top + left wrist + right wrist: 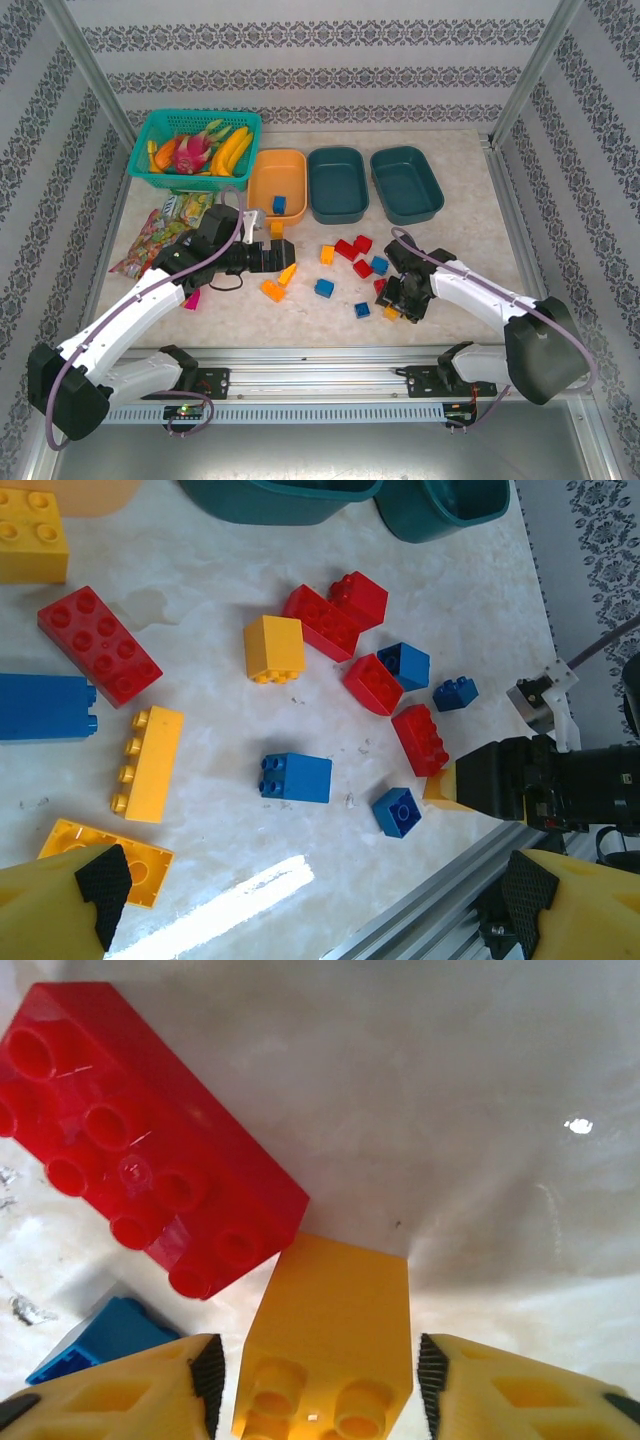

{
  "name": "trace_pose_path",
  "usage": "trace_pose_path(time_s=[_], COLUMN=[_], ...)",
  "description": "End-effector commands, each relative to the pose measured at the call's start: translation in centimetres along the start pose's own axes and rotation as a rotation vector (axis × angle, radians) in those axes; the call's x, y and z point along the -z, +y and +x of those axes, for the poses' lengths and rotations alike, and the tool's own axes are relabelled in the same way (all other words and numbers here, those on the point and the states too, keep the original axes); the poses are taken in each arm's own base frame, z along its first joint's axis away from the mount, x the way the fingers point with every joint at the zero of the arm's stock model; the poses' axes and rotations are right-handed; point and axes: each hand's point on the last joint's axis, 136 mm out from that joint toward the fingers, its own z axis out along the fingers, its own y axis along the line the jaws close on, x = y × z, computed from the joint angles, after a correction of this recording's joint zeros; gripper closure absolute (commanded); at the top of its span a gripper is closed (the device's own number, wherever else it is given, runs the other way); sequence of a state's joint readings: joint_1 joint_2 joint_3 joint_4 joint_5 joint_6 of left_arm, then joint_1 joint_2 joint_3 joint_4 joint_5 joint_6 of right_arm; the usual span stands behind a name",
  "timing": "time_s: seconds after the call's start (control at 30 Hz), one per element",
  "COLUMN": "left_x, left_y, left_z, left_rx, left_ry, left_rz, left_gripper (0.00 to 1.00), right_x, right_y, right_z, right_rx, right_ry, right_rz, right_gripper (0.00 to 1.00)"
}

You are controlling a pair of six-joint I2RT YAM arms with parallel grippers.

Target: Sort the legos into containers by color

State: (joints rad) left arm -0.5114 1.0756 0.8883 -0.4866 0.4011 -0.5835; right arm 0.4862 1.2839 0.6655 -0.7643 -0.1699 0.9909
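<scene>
Right gripper: jaws apart, set astride a yellow brick with a pad close to each flank. No firm contact can be confirmed. This brick lies near the near edge of the table, right of centre, on its side with its studs toward the wrist camera. A red brick touches its far corner and a blue brick sits just beside the left finger.

Left gripper: jaws wide apart, nothing between them, hovering above the table's centre-left.

The remaining legos are scattered across the middle of the table. The orange bin and two teal bins stand in a row toward the far edge. One blue piece lies in the orange bin.

Assessment: the brick appears light, rigid and glossy, so likely to slip under a skewed pinch. Hold is best taken on the two flat opposite walls, clear of the studs, squarely enough not to drag the red neighbour.
</scene>
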Motion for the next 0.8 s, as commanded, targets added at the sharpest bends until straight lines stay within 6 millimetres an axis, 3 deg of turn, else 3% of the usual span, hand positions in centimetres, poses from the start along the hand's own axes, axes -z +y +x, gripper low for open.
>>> trace_pose_path(time_s=[0.0, 0.23, 0.37, 0.47, 0.6, 0.77], left_x=[-0.1, -0.2, 0.0, 0.2, 0.2, -1.1], left_y=[-0.4, -1.1, -2.0, -3.2, -5.1, -6.9], left_z=[0.9, 0.8, 0.5, -0.6, -3.2, -7.1], left_rx=[-0.022, -0.034, -0.039, -0.041, -0.018, -0.010], left_ry=[0.035, 0.034, 0.026, 0.001, -0.058, -0.103], left_rz=[0.020, 0.034, 0.056, 0.085, 0.123, 0.140], left_gripper=[0.03, 0.04, 0.04, 0.03, 0.02, 0.01], right_x=[-0.5, -0.1, 2.5, 5.6, 10.6, 14.0], right_y=[-0.4, -1.1, -0.5, 0.6, 3.3, 6.7], right_z=[-0.3, 0.0, 0.0, -0.5, -3.6, -11.0], right_rx=[0.000, 0.017, 0.075, 0.110, 0.144, 0.147], right_ry=[-0.006, -0.020, -0.080, -0.144, -0.270, -0.387], right_rz=[0.033, 0.064, 0.072, 0.052, -0.011, -0.044], right_gripper=[0.50, 0.67, 0.72, 0.73, 0.73, 0.73])
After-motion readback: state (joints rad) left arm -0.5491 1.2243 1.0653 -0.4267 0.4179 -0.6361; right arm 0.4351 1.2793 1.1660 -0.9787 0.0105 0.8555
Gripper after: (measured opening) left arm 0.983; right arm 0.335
